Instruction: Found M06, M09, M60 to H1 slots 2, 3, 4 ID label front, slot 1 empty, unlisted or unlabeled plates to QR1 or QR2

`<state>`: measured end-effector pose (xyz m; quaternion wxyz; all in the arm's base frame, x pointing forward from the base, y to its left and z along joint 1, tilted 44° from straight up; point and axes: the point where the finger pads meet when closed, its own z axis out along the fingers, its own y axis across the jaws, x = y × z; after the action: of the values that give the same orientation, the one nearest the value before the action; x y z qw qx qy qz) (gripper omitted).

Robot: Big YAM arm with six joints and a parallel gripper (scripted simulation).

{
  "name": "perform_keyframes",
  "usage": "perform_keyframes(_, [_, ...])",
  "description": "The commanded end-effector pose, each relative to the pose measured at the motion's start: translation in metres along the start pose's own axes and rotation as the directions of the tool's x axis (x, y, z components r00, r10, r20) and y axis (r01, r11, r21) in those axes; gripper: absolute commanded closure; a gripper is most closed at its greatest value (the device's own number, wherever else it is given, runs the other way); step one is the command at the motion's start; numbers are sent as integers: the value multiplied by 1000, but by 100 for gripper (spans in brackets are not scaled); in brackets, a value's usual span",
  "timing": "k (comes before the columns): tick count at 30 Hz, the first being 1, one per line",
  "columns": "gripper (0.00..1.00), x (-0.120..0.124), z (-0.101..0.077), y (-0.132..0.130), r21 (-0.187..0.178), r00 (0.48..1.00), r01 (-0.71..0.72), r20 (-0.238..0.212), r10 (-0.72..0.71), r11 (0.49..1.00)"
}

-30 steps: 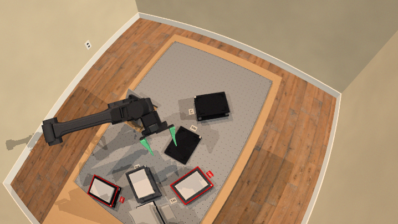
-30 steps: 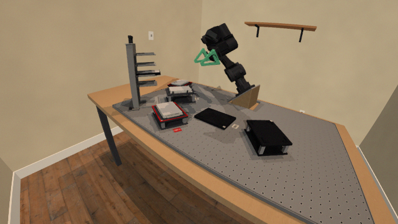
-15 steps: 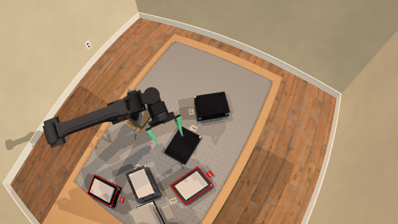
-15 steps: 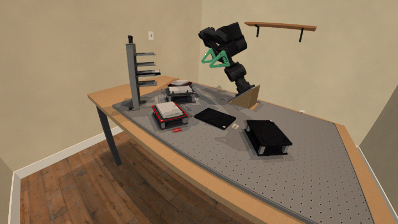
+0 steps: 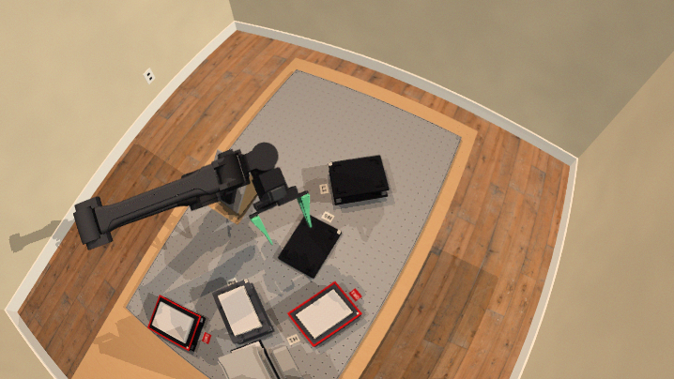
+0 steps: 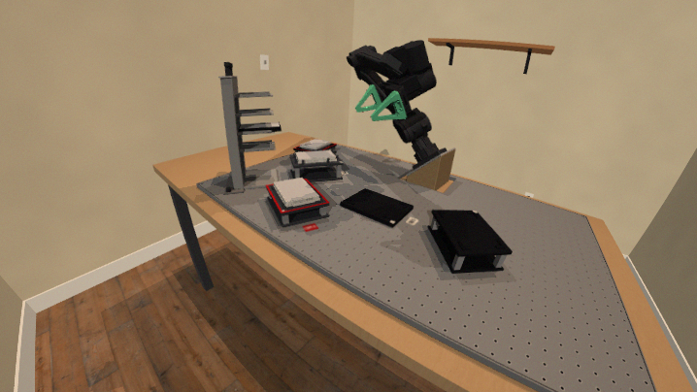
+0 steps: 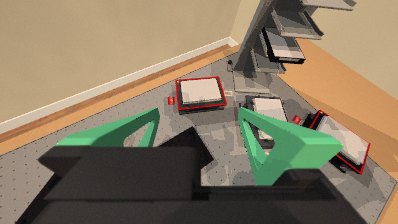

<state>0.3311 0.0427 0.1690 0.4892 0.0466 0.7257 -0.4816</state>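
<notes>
My gripper [image 5: 290, 235] [image 6: 365, 113] [image 7: 198, 111] is open and empty, high above the deck. The plate hotel H1 [image 6: 231, 131] [image 7: 260, 35] [image 5: 254, 360] stands at the deck's end. A dark-rimmed plate [image 6: 263, 127] [image 7: 282, 47] lies on its second shelf from the bottom and sticks out at the front. Two red-edged quarantine nests each hold a white plate [image 5: 175, 322] [image 5: 325, 313] [image 6: 297, 192] [image 7: 200, 92]. Between them a dark nest carries another white plate [image 5: 240, 310] [image 6: 315, 158] [image 7: 270, 110]. I cannot read any ID labels.
A flat black nest [image 5: 308, 245] [image 6: 375, 205] lies under the gripper, marked N6. A raised black nest [image 5: 358, 178] [image 6: 468, 234] stands empty beyond it. A tan wedge [image 6: 433, 170] sits at the arm's base. A wall shelf [image 6: 487, 45] hangs behind.
</notes>
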Motion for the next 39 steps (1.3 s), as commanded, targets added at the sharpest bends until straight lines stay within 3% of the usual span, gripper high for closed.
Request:
perform_keyframes(1, [0, -10, -37, 43, -25, 992, -123, 18, 123, 992])
perform_keyframes(6, [0, -1, -47, 55, -26, 993, -119, 10, 119, 993])
perform_keyframes(39, [0, 12, -43, 55, -26, 993, -115, 9, 115, 993])
